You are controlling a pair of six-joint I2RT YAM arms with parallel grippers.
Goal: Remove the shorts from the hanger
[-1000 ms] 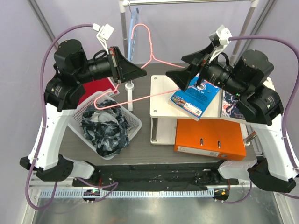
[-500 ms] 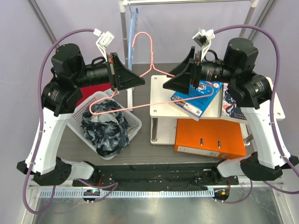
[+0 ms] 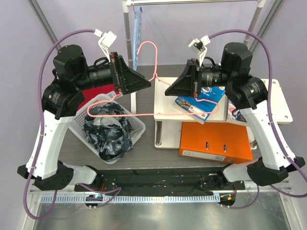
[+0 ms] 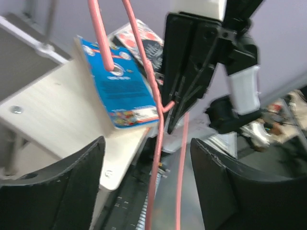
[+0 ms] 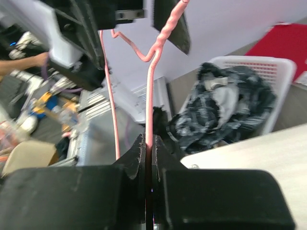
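Pink hanger (image 3: pixel 144 114) has changed hands since a second ago. Your right pincer (image 5: pixel 149 143), spread back then, now pinches its wire below the twisted neck. Your left pincer (image 4: pixel 146 143), clamped on it back then, now stands spread, with the wire running loose between its fingers. You have two pincers, one hanger, one pair of shorts and one basket. The shorts (image 3: pixel 108 132) lie bunched in the white basket (image 3: pixel 139 125) below your left pincer, off the hanger.

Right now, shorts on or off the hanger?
Off: shorts lie bunched in the white basket; the hanger is bare, right gripper shut on it.
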